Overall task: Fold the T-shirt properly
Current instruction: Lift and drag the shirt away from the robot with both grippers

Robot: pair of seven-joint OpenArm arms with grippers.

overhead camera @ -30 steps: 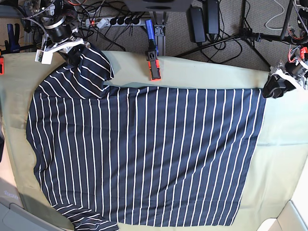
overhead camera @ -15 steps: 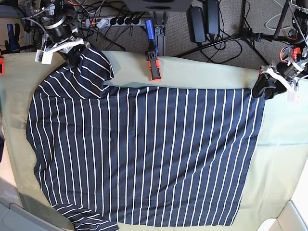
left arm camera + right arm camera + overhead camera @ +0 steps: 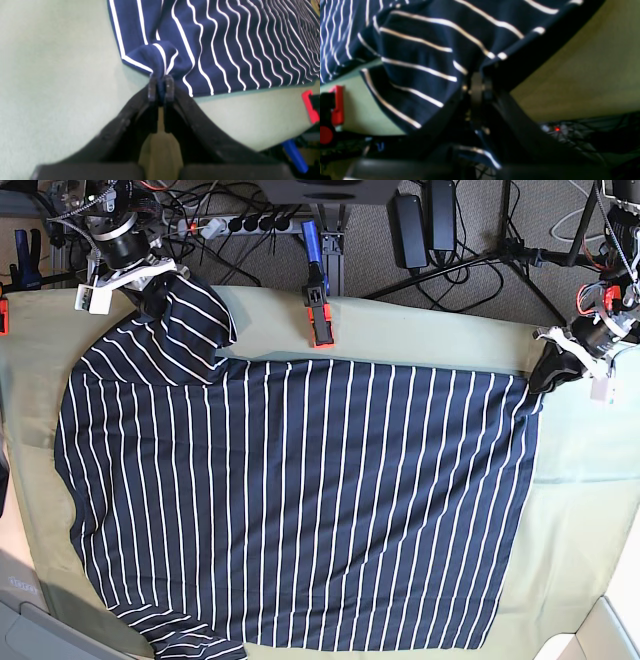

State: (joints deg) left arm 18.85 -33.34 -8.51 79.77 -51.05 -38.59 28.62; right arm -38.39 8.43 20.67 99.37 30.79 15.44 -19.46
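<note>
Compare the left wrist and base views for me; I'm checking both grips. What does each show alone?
Only left wrist: the left claw pinching a bunched corner of the T-shirt. Only base: the whole shirt spread on the green cloth, the right claw at its sleeve. Both: the orange clamp and striped fabric.

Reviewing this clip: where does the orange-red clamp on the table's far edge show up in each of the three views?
Base view: the clamp sits at the top centre, on the green cloth's far edge just above the T-shirt.
Left wrist view: a red piece of it is at the right edge.
Right wrist view: the red part is at the left edge.
Shared landmark: the T-shirt's striped hem nearby.
</note>
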